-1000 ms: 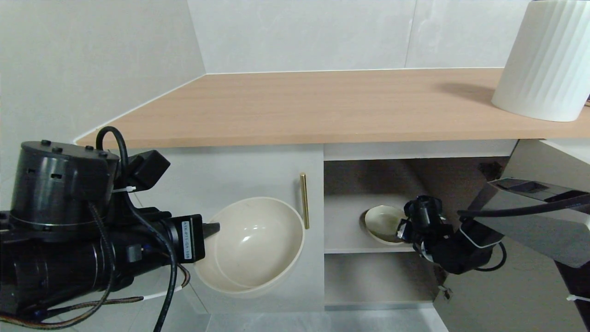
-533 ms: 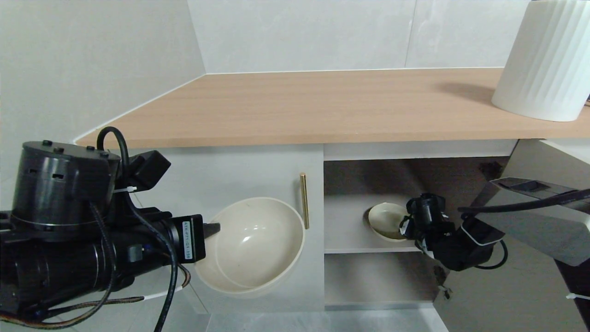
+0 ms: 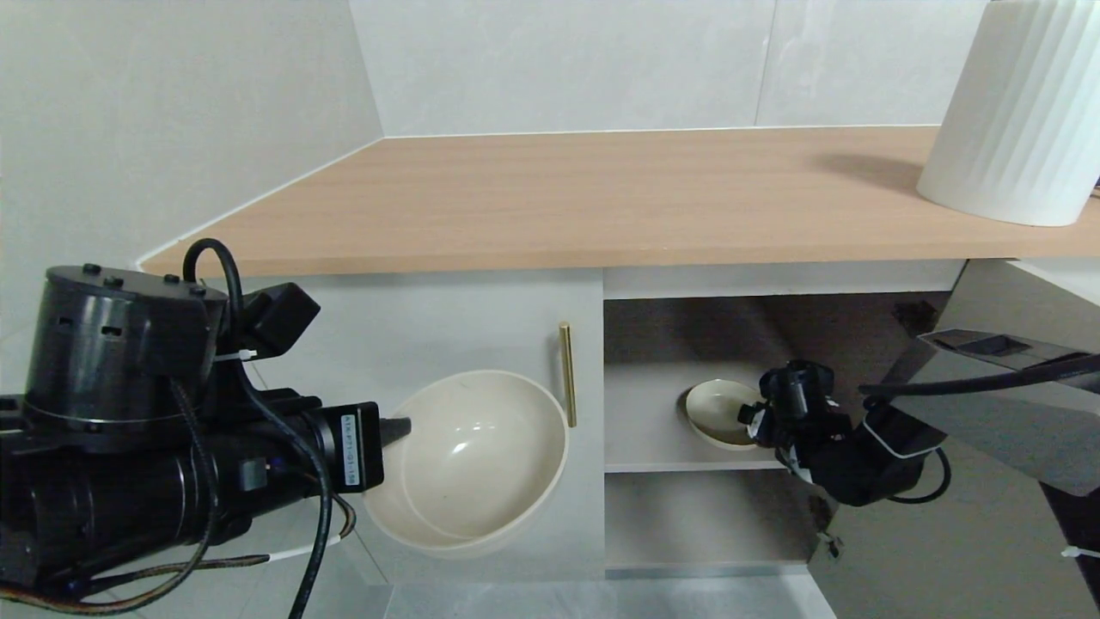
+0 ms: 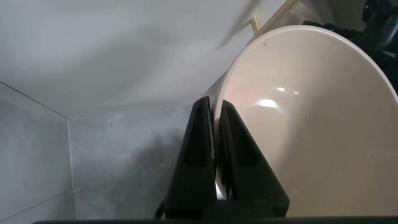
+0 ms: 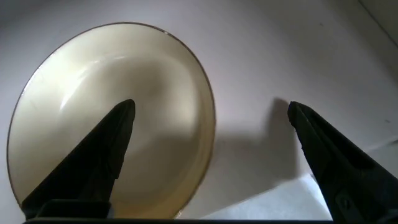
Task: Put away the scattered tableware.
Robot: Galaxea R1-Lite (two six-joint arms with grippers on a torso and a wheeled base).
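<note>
A large cream bowl (image 3: 477, 456) hangs in front of the closed cabinet door, tilted so its inside faces outward. My left gripper (image 3: 400, 427) is shut on its rim; in the left wrist view the fingers (image 4: 200, 146) pinch the edge of the large bowl (image 4: 311, 124). A small cream bowl (image 3: 718, 413) sits on the upper shelf (image 3: 640, 430) of the open cabinet compartment. My right gripper (image 3: 756, 421) is just to the right of it, open. In the right wrist view the small bowl (image 5: 112, 118) lies partly between the spread fingers of the right gripper (image 5: 209, 109).
A wooden countertop (image 3: 601, 198) runs above the cabinet, with a white ribbed cylinder (image 3: 1018, 112) at its right end. The closed door carries a brass handle (image 3: 567, 374). The open cabinet door (image 3: 1005, 404) stands at the right. A lower shelf (image 3: 696, 516) sits below.
My right gripper has drawn back slightly to the right from the small bowl, which stays on the shelf. The left arm with the large bowl has hardly moved.
</note>
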